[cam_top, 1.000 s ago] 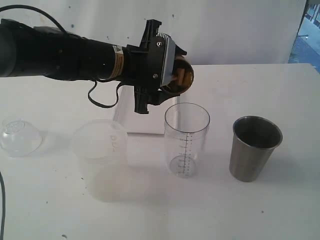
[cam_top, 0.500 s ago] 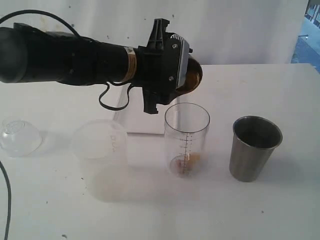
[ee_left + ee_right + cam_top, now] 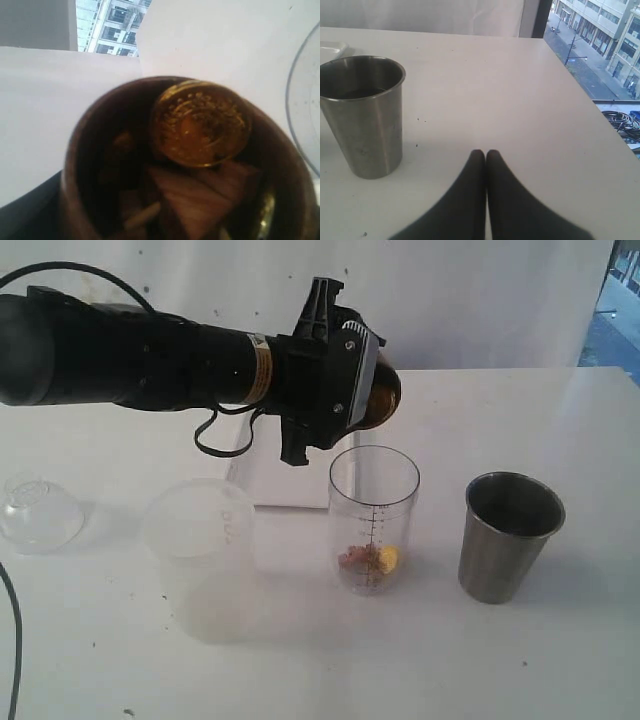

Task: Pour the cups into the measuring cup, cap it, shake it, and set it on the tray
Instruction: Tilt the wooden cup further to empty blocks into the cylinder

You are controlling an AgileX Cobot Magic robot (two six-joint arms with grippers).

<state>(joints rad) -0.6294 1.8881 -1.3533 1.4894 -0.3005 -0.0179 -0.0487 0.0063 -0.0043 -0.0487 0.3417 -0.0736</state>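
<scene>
My left gripper (image 3: 352, 390) is shut on the dark-brown wooden cup (image 3: 382, 392), which is tipped on its side just above the mouth of the clear measuring cup (image 3: 374, 502). Small yellow and reddish pieces (image 3: 378, 559) lie at the measuring cup's bottom. The left wrist view looks into the wooden cup (image 3: 95, 150), where a golden round piece (image 3: 200, 122) and pinkish pieces still sit. The steel tumbler (image 3: 510, 535) stands upright to the right. My right gripper (image 3: 486, 153) is shut and empty, well above the table beside the tumbler (image 3: 362, 115). The white tray (image 3: 268, 478) lies behind, partly hidden.
A frosted translucent tub (image 3: 200, 540) stands left of the measuring cup. A clear domed lid (image 3: 38, 512) lies at the far left. The table's right edge (image 3: 580, 85) runs close to my right gripper.
The left gripper has shifted right and rolled the wooden cup further over. Pieces have dropped from it into the measuring cup, which was empty a second ago. The right gripper has not moved.
</scene>
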